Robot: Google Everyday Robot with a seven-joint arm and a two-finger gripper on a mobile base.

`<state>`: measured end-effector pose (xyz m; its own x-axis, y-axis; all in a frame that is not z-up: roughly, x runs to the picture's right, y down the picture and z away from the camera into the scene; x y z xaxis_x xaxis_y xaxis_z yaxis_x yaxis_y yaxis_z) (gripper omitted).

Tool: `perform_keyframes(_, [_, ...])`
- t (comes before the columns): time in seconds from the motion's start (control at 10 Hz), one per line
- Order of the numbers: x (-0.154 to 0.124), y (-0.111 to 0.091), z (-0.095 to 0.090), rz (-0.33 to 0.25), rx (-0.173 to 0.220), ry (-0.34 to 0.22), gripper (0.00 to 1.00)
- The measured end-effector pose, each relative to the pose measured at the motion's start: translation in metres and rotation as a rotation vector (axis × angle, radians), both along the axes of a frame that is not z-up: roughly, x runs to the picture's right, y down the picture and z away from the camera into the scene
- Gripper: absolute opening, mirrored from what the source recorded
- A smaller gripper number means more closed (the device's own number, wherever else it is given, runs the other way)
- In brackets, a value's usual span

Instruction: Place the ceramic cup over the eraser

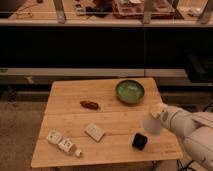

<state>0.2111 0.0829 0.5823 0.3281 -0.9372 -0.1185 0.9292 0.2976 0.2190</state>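
table point(70, 102): pale matt wood
green bowl point(130, 92): glossy glaze
ceramic cup point(151, 125): smooth white
eraser point(139, 141): matt black
gripper point(157, 113): smooth pale casing, at the cup
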Motion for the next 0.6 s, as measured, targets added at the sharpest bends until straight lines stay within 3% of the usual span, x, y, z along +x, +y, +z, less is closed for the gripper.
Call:
perform_keyframes(0.3, [-0.021, 0.011, 0.014, -0.003, 0.052, -0.114, 0.0])
perform_keyframes(0.6, [-0.029, 0.028, 0.028, -0.054, 0.074, -0.172, 0.0])
